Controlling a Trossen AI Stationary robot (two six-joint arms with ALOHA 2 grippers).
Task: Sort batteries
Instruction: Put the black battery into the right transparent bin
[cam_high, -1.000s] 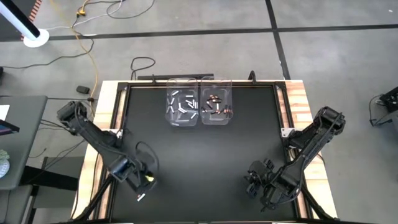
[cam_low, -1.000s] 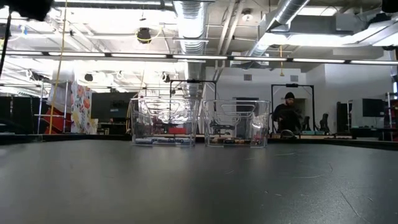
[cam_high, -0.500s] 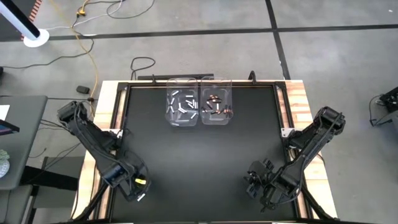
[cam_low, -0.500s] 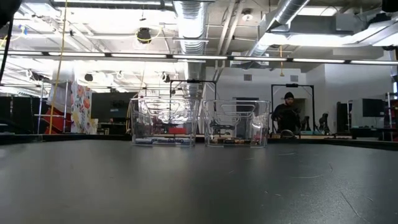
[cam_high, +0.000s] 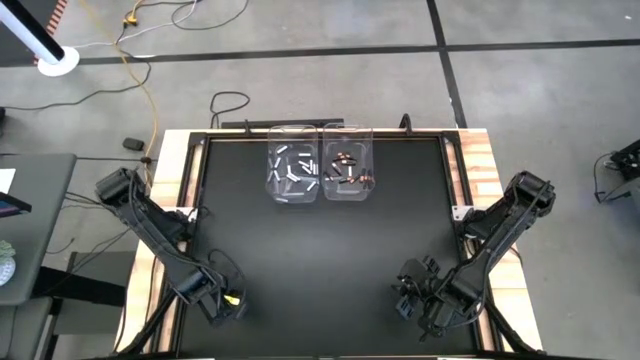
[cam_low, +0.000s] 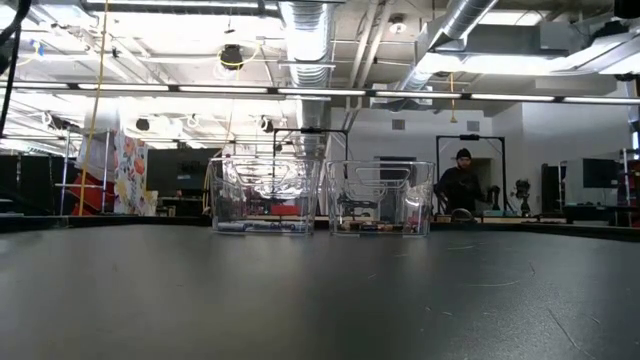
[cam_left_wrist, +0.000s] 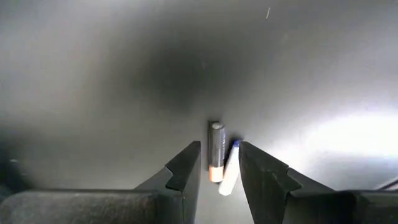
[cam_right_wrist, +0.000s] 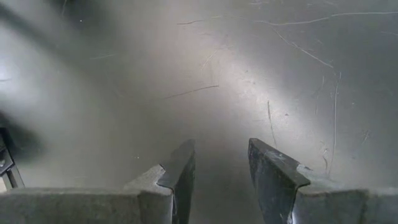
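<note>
**Left gripper coming down over two batteries at the near left of the table**

Two clear bins are sitting side by side at the far middle of the black table (cam_high: 320, 240). The left bin (cam_high: 291, 175) is holding white batteries (cam_high: 292, 168); the right bin (cam_high: 348, 175) is holding copper-and-dark batteries (cam_high: 348, 172). In the low view the bins are standing upright and touching or nearly so, with a person (cam_low: 462, 183) showing in the room beyond the table. Nothing is lying between the bins and the arms.

The left gripper (cam_high: 228, 303) is hanging low over the table's near left corner. In its wrist view two batteries are lying below its fingers (cam_left_wrist: 186, 171): a dark battery (cam_left_wrist: 216, 149) with a copper end, and a white battery (cam_left_wrist: 229, 169) with a blue tip, tilted against it. The fingers are still above the pair, not yet pressing the batteries.

The right gripper (cam_high: 408, 297) is waiting at the near right, its fingers spread apart over bare, scratched table and grasping nothing.
</note>
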